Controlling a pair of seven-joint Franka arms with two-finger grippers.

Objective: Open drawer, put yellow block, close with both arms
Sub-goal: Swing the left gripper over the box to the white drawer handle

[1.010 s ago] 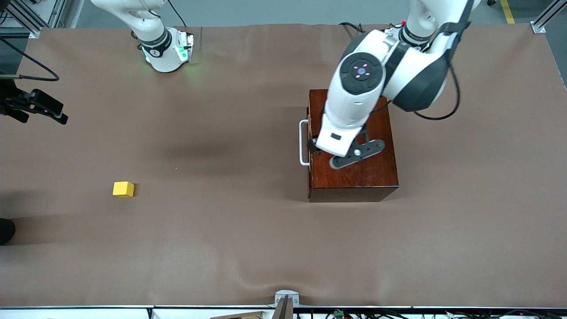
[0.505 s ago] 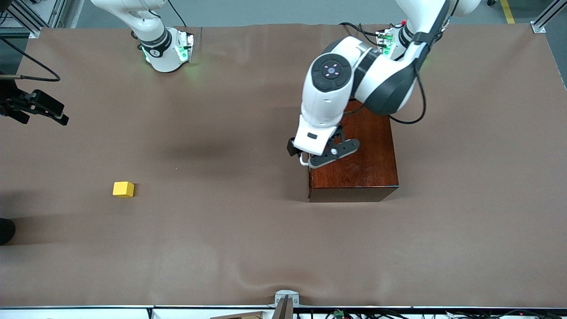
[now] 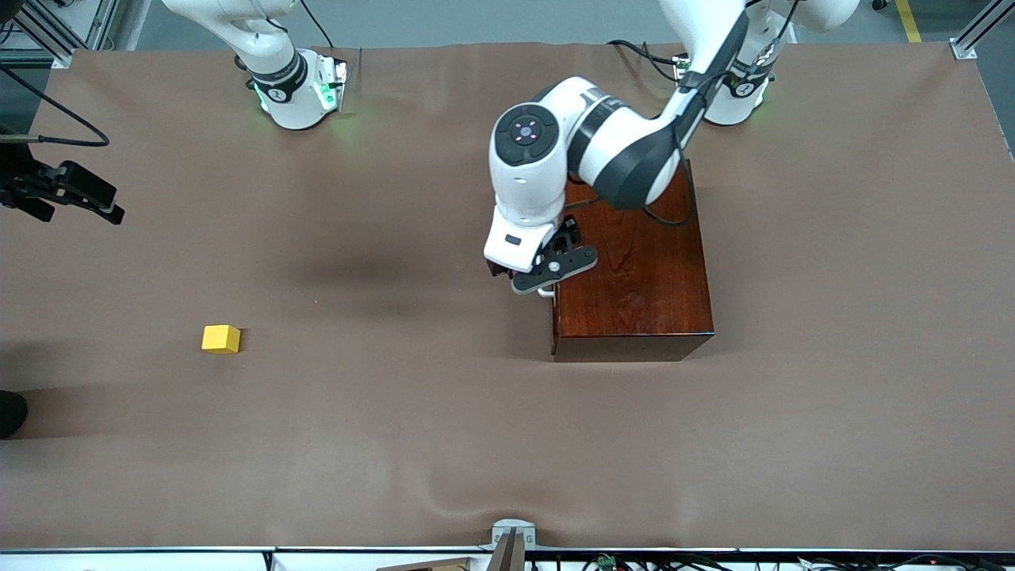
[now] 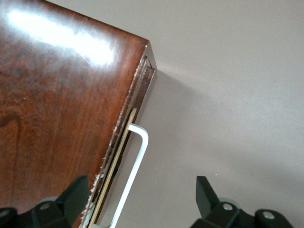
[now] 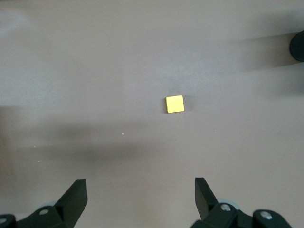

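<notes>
The mahogany box (image 3: 642, 277) stands toward the left arm's end of the table. Its drawer is shut, with the dark front (image 4: 141, 97) flush with the box. My left gripper (image 3: 535, 279) is open and hovers over the white bar handle (image 3: 545, 292). In the left wrist view the handle (image 4: 137, 152) lies between the fingers, one finger (image 4: 76, 192) over the box top and the other over the cloth. The yellow block (image 3: 220, 339) lies on the cloth toward the right arm's end. My right gripper (image 5: 140, 192) is open, empty and high above the cloth beside the block (image 5: 174, 103).
Brown cloth (image 3: 396, 412) covers the whole table. The right arm's base (image 3: 297, 91) and the left arm's base (image 3: 733, 99) stand along the table's edge farthest from the front camera. A dark object (image 3: 8, 412) sits at the table's edge at the right arm's end.
My left gripper has moved from over the box top toward the right arm's end and now sits over the drawer handle. The right arm, the block and the drawer have not moved.
</notes>
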